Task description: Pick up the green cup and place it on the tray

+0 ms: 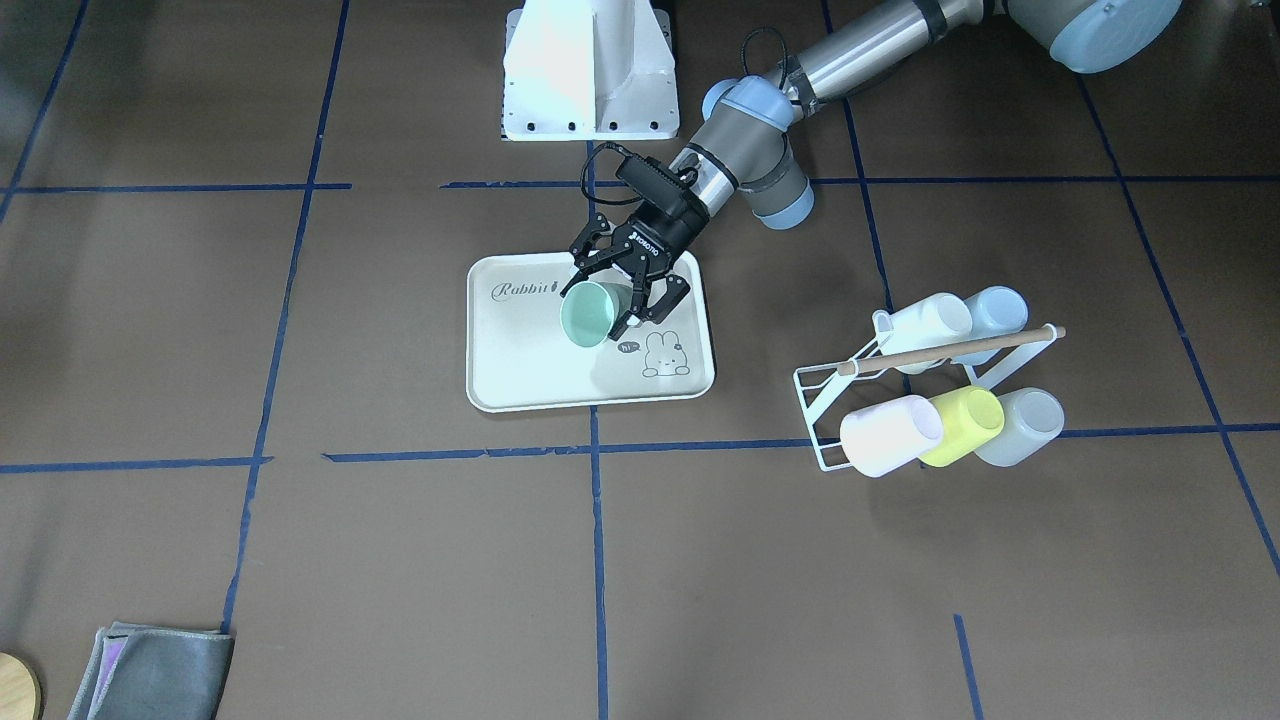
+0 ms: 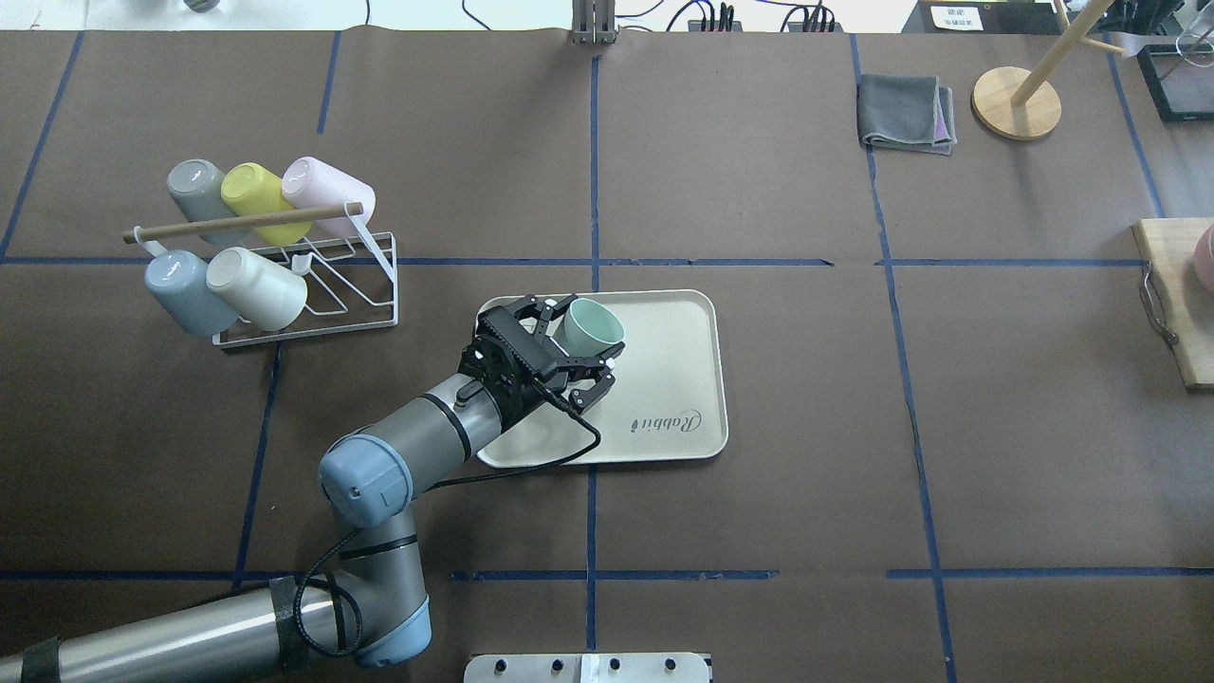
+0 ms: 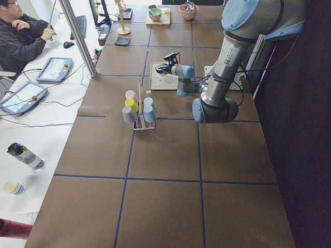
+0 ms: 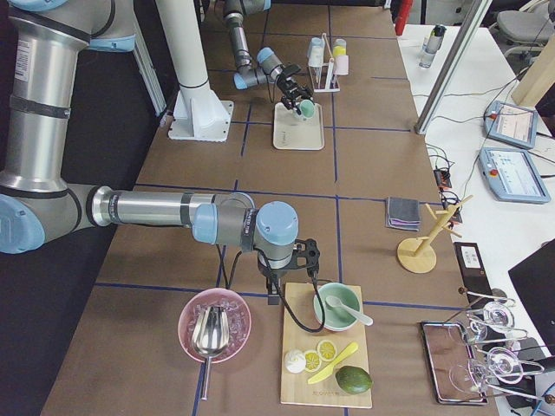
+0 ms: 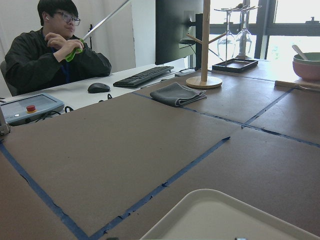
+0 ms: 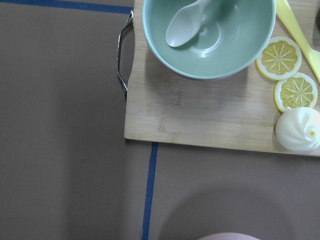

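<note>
Green cup (image 2: pixel 596 324) is clamped between the fingers of the left gripper (image 2: pixel 588 341). It's tilted, mouth facing away from the robot, over the tray (image 2: pixel 683 379). Whether it's touching the tray surface, honestly can't tell.

Left to right from overhead: a white wire rack (image 2: pixel 327 285) with five other cups stuck on it, well apart from the tray. Next is the tray with the gripper and cup. Then a folded grey cloth (image 2: pixel 906 114) and a wooden stand (image 2: pixel 1017 102) at the far edge.

Right gripper (image 4: pixel 303 258) hangs over the gap between a wooden board (image 4: pixel 299 390) and a pink bowl, just beside a green bowl (image 4: pixel 336 308). It's open.
</note>
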You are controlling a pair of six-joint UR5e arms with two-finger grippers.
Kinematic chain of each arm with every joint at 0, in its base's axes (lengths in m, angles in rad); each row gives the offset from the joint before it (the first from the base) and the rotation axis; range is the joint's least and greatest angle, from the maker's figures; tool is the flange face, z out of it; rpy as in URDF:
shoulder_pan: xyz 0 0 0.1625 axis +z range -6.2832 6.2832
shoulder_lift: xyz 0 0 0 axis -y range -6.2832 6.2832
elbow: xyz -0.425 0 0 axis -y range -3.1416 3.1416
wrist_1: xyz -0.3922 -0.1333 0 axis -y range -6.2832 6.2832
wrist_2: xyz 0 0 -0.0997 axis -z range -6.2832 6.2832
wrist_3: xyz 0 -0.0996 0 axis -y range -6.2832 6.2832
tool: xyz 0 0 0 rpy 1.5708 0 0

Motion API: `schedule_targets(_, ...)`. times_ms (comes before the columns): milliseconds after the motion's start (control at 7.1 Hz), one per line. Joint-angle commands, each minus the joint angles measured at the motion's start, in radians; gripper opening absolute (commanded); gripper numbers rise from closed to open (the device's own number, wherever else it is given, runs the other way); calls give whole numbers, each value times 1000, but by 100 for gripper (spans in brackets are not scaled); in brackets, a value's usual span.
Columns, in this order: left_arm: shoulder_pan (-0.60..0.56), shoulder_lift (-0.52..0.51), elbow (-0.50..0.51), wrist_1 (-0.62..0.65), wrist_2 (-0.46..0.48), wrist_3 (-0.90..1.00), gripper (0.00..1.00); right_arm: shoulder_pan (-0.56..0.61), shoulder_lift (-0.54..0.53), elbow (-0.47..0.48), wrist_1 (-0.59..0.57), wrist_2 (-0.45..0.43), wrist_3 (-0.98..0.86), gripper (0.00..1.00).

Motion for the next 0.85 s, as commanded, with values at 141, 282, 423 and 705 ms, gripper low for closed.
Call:
schedule_targets(141,-2,2,0,-2,-6,0,82,0,0,1,0,0,-2,100)
schedule_targets(282,-2,2,0,-2,-8,0,82,0,0,1,0,0,-2,100)
schedule_targets(423,-2,3,0,-2,-8,0,84,0,0,1,0,0,-2,100)
schedule_targets(705,-3,22,0,-3,-8,0,86,0,-2,1,0,0,-3,100)
